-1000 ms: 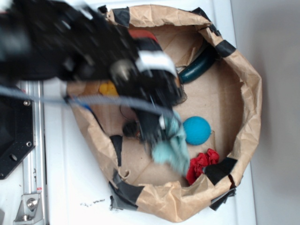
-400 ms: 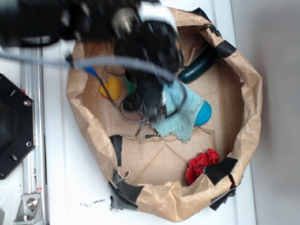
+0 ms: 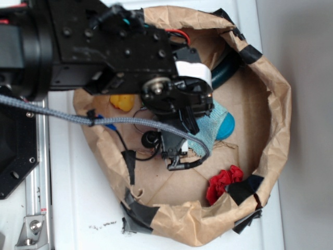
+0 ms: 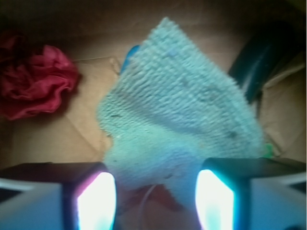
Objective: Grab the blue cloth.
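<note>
The blue cloth point(image 3: 212, 127) point(image 4: 177, 110), pale teal terry, lies spread on the floor of the brown paper bag point(image 3: 276, 104), draped partly over the blue ball point(image 3: 228, 125). My gripper point(image 3: 182, 145) point(image 4: 156, 201) hovers over the cloth's near edge. Its fingers point(image 4: 96, 201) stand wide apart, with that edge lying between them and not pinched. In the exterior view the arm hides the cloth's left part.
A crumpled red cloth point(image 3: 222, 182) point(image 4: 36, 81) lies near the bag's lower right wall. A dark green curved object point(image 3: 226, 70) point(image 4: 259, 62) rests at the upper right. A yellow toy point(image 3: 121, 101) and a small black round piece point(image 3: 151, 138) sit to the left.
One second ago the cloth hung bunched from the shut gripper. It swung up over the ball, and now it lies flat there with the fingers opened around its edge.
</note>
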You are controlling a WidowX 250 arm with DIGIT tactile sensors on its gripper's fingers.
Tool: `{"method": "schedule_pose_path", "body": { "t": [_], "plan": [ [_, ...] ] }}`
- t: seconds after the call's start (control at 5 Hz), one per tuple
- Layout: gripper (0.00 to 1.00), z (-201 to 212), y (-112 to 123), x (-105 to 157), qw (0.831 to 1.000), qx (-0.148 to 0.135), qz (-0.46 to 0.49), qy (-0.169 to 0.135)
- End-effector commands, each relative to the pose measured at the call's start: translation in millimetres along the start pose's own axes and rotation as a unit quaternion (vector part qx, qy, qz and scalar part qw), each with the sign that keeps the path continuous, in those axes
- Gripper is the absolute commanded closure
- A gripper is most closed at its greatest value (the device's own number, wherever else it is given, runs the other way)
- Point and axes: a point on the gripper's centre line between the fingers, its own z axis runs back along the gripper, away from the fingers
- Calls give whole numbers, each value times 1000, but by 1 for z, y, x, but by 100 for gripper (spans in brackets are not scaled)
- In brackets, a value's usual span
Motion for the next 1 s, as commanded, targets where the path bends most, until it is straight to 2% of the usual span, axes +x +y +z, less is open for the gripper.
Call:
{"method": "schedule_pose_path", "body": {
  "t": [0.0, 0.2, 0.4, 0.6, 0.8],
  "plan": [
    [0, 76, 21, -17, 997, 60, 3, -57],
    [0, 72, 24, -6, 996, 63, -6, -56],
    [0, 31, 10, 10, 998, 15, -40, -37],
    [0, 6, -2, 16, 997, 36, -65, -17],
    [0, -16, -7, 21, 997, 18, -78, -9]
  ]
}}
